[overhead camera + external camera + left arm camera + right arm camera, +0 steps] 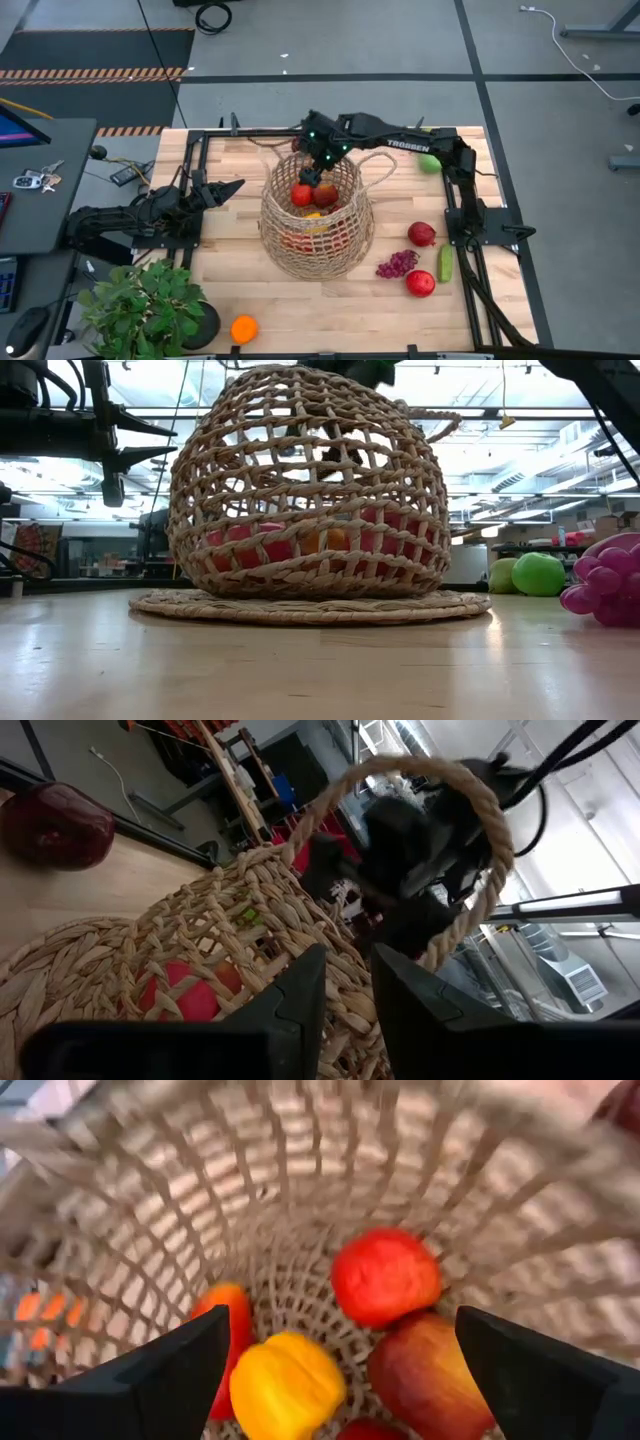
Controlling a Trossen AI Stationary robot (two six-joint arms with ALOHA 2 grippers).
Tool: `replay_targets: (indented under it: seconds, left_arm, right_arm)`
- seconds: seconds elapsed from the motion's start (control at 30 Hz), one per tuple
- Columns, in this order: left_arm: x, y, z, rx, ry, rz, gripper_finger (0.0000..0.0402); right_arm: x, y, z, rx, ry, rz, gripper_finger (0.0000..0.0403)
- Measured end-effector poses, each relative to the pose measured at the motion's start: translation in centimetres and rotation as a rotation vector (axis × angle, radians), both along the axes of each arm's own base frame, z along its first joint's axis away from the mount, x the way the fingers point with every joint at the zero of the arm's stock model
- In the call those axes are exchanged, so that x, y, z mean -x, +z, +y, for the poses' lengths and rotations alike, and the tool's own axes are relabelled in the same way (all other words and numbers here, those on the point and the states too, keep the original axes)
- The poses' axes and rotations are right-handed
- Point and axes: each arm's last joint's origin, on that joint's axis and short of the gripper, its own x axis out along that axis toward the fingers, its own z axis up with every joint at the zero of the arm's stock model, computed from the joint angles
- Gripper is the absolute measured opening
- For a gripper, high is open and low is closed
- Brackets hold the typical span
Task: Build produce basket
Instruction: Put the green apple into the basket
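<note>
The basket [316,215] stands at the middle of the tabletop [300,300], holding red apples [385,1275] and a lemon [285,1385]. The right pincer [318,175] hangs over its rim at 12 o'clock, fingers spread wide and empty. The left pincer [232,187] waits at the basket's 9 o'clock, fingers part open and empty; grapes [397,264], a cucumber [445,263] and two more apples [421,234] lie toward 3 to 4 o'clock.

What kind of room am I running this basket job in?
Most likely an open lab or workshop. The butcher-block table stands on grey floor marked with hazard-striped tape, loose cables lie about, and the low view shows long ceiling light strips over shelving.
</note>
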Motion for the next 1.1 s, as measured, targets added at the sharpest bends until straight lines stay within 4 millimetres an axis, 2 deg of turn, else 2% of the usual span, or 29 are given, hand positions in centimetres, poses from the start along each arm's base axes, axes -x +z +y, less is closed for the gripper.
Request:
replay_targets:
  seconds: [0.13,0.27,0.47,0.8,1.1]
  left_arm:
    - [0.0,0.0,0.0,0.0,0.0,0.0,0.009]
    - [0.0,0.0,0.0,0.0,0.0,0.0,0.0091]
    - [0.0,0.0,0.0,0.0,0.0,0.0,0.0087]
    - [0.0,0.0,0.0,0.0,0.0,0.0,0.0091]
    - [0.0,0.0,0.0,0.0,0.0,0.0,0.0087]
  right_arm:
    - [0.8,3.1,-0.6,0.06,-0.044,-0.02,0.0386]
    - [2.3,6.3,-1.5,0.126,-0.092,-0.016,0.0382]
    - [5.0,9.2,-3.4,0.154,-0.139,-0.036,0.0373]
    - [9.3,11.6,-7.0,0.206,-0.333,-0.067,0.0366]
    - [10.5,12.0,-9.0,0.25,-0.543,-0.067,0.0365]
